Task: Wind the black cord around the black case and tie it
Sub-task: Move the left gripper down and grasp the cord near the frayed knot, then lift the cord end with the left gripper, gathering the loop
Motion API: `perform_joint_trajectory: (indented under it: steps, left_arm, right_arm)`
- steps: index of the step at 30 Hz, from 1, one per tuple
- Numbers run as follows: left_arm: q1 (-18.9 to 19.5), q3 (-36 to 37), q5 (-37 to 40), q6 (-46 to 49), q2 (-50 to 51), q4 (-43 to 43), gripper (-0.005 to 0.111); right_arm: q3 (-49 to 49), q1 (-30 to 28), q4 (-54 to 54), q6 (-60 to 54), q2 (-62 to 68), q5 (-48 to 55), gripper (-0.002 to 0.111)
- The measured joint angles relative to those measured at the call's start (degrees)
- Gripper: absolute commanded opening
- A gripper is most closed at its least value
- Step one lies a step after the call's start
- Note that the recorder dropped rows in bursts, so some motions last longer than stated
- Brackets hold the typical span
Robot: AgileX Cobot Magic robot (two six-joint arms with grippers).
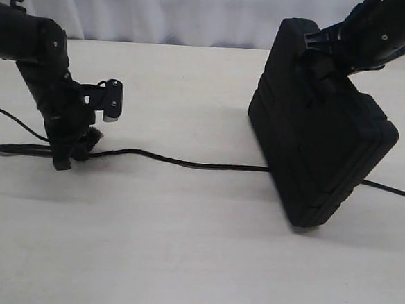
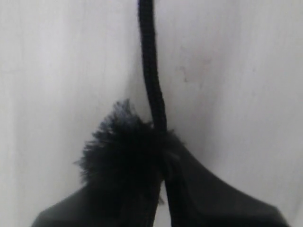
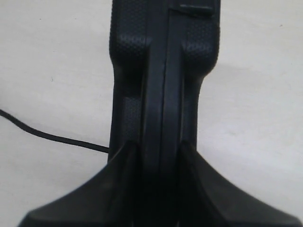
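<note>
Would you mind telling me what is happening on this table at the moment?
The right gripper is clamped on the upper edge of the black case, holding it tilted up on the table. The black cord lies across the table and passes under the case. The left gripper is down at the cord's tufted end, pinching the cord there. No wrapping is done yet.

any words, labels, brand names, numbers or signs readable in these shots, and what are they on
None: no readable text shows in any view.
black case: only pebbled plastic and moulded ridges, no label or logo visible.
black cord: no tag or print.
table: plain pale surface, no markings.
</note>
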Motion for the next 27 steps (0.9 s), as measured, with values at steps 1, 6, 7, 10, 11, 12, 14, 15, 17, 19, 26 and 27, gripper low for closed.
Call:
perform_joint_trajectory:
  steps: [1, 6, 7, 10, 11, 12, 14, 15, 17, 19, 26, 27]
  left_arm:
    - [-0.66, 0.0, -0.22, -2.74, 0.0, -0.7, 0.0]
    - [-5.44, -2.5, -0.28, -13.36, 0.22, -4.39, 0.0]
    - [-6.21, -3.45, 0.0, -15.11, 0.22, -5.78, 0.0]
    - [-7.19, -6.14, -1.53, -27.17, 0.22, -13.8, 0.0]
    - [-7.19, -6.89, -3.22, -33.67, 0.22, -16.88, 0.0]
    - [-7.19, -7.36, -5.07, -40.32, 0.22, -19.92, 0.0]
    - [-7.09, -7.73, -7.86, -50.2, 0.22, -24.47, 0.0]
    - [-6.94, -7.73, -8.73, -53.76, 0.25, -26.37, 0.0]
    - [-6.8, -7.73, -9.51, -57.68, 0.5, -28.93, 0.006]
    - [-6.72, -7.73, -9.77, -59.21, 1.02, -30.1, 0.018]
    - [-6.72, -7.73, -7.16, -56.07, 3.42, -30.82, 0.055]
    - [-6.67, -7.73, -6.58, -54.42, 3.49, -30.82, 0.055]
  right_arm:
    - [0.0, 0.0, 0.0, 0.0, 0.0, 0.0, 0.004]
    - [0.0, 0.0, 0.0, -0.38, 0.0, 0.0, 0.004]
    - [0.0, 0.0, 0.18, -0.43, 0.0, 0.0, 0.004]
    - [0.0, 0.0, 1.08, -1.09, 0.0, 0.0, 0.004]
    - [0.0, 0.0, 1.33, -1.35, 0.0, 0.0, 0.004]
    - [0.0, 0.0, 1.42, -1.46, 0.0, 0.0, 0.004]
    - [0.0, 0.0, 1.74, -1.72, 0.09, 0.0, 0.004]
    - [0.0, 0.0, 1.74, -1.72, 0.09, 0.0, 0.004]
    - [0.0, 0.0, 1.87, -1.83, 0.11, 0.0, 0.004]
    - [0.0, 0.0, 1.97, -1.92, 0.11, 0.0, 0.004]
    - [0.0, 0.0, 1.97, -1.95, 0.11, 0.0, 0.004]
    - [0.0, 0.0, 1.97, -2.07, 0.11, 0.0, 0.004]
